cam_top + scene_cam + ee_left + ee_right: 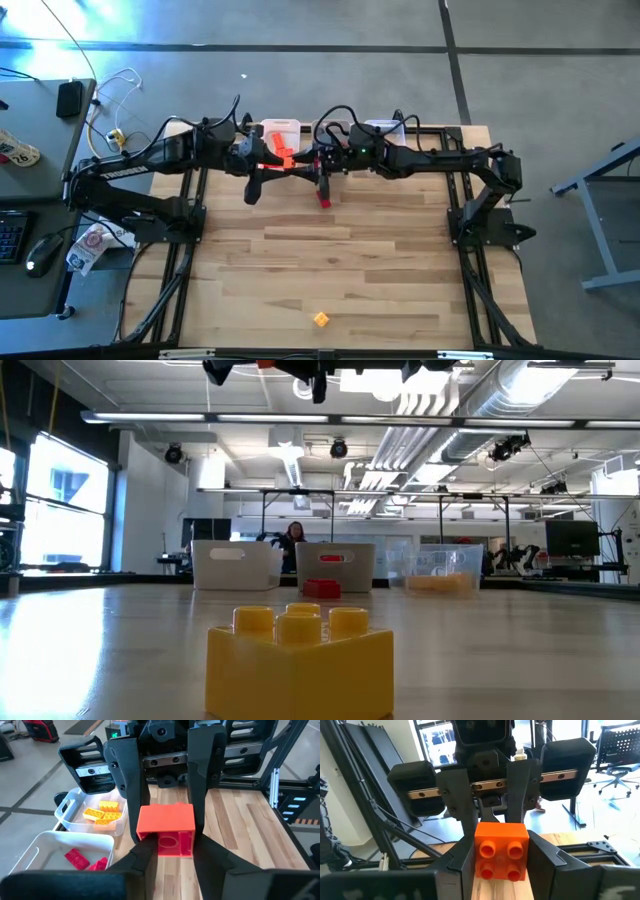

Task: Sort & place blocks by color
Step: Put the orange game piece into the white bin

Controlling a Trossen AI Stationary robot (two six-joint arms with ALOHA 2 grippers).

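I see both arms meet above the table's (350,250) far edge, where the left gripper (167,837) and right gripper (501,851) each pinch the same orange-red brick (166,822) from opposite ends. Beyond the left jaws sit a bin (65,807) of orange-yellow bricks (104,812) and a bin (30,852) of red bricks (80,860). A lone yellow brick (320,319) lies well apart, near the front edge.

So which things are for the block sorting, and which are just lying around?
Job: orange block in right gripper, left gripper at it; red block, yellow block, red-block bin, yellow-block bin.
Lying about: computer mouse, keyboard, white cable.
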